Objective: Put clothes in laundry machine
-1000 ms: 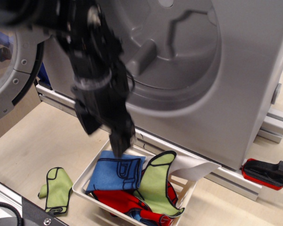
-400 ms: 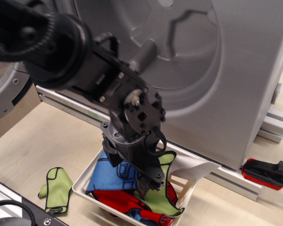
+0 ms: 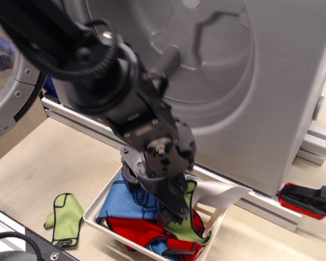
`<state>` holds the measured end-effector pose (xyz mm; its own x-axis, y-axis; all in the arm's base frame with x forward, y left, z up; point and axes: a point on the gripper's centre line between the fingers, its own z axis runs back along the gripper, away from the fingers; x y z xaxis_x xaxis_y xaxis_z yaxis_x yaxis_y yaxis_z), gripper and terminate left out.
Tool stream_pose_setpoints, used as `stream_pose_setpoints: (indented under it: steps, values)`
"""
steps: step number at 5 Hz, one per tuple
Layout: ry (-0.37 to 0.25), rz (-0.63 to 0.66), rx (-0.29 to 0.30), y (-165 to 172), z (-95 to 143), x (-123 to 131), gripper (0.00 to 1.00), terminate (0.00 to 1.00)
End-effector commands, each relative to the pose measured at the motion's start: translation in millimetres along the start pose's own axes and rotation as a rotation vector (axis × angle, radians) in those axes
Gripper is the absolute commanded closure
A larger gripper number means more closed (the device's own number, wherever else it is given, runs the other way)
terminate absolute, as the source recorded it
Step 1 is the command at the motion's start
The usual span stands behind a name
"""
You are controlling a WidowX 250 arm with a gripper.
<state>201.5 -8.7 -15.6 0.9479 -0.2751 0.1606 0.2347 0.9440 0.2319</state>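
Observation:
The grey laundry machine [image 3: 282, 81] fills the back, its ridged drum [image 3: 206, 49] open and its round window door [image 3: 8, 87] swung out at the left. A white basket [image 3: 94, 213] in front holds a blue garment [image 3: 115, 200], a red one [image 3: 133, 229] and a lime green one [image 3: 186, 230]. Another lime green garment [image 3: 65, 218] lies on the table to the basket's left. My gripper [image 3: 171, 211] points down into the basket and presses on the pile between the blue and green garments. The wrist hides its fingertips, so I cannot tell how the jaws stand.
A red and black tool [image 3: 309, 199] lies at the right by the machine's base. An aluminium rail [image 3: 76, 118] runs along the machine's foot. A white cloth hangs over the basket's far right corner.
The arm has come down from above the basket's back edge into the pile and turned its wrist. The green garment in the basket is now bunched and partly covered.

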Motion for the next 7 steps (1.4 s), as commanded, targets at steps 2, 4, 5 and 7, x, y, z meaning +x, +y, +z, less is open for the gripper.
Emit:
stream_pose_setpoints:
  steps: [2,4,5,7]
  values:
    - [0.036,0.015,0.050,16,-31,-5,0.00,0.00]
    - [0.035,0.010,0.030,15,-17,-4,1.00,0.00]
    - [-0.039,0.031,0.016,19,2,0,1.00,0.00]
    - [-0.104,0.094,0.039,33,41,15,1.00,0.00]
